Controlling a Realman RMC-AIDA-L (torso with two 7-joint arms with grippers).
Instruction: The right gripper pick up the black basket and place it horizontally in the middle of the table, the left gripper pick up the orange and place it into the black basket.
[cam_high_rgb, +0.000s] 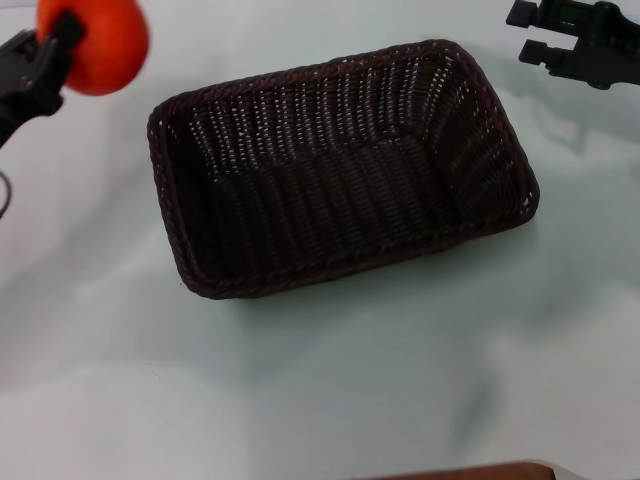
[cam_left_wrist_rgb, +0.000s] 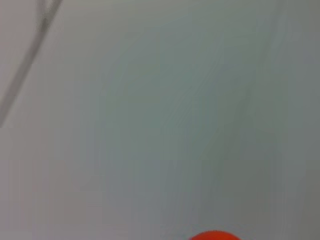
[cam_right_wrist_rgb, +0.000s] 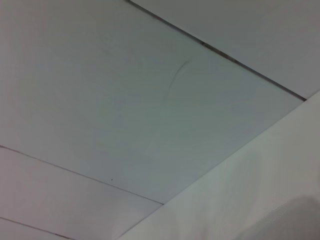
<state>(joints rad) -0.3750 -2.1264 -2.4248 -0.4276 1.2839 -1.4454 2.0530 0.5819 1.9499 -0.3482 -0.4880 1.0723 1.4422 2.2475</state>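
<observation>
basket: black basket (cam_high_rgb: 340, 165) sits open side up on the bench (cam_high_rgb: 330, 390), about mid-scene, slightly toward the far side
basket axis: long axis runs left-right, skewed a bit so the right end lies farther away than the left end; short sides face left and right
basket contents: woven floor and sloping walls only
orange: orange (cam_high_rgb: 98, 42) at far left, held up off the bench, well apart from the basket, beyond its far-left corner; in the left wrist view only a thin red-orange sliver (cam_left_wrist_rgb: 215, 235) shows at the picture edge
left gripper: left gripper (cam_high_rgb: 58, 45) at far left, closed onto the orange, black fingers (cam_high_rgb: 45, 62) pressed to the fruit's left side
right gripper: right gripper (cam_high_rgb: 532, 30) at far right, raised clear of the basket's far-right corner, touching nothing; two slim fingers (cam_high_rgb: 540, 52) point left with a gap between them, nothing held
right wrist view: pale panels with dark seams, a white edge; no task things
</observation>
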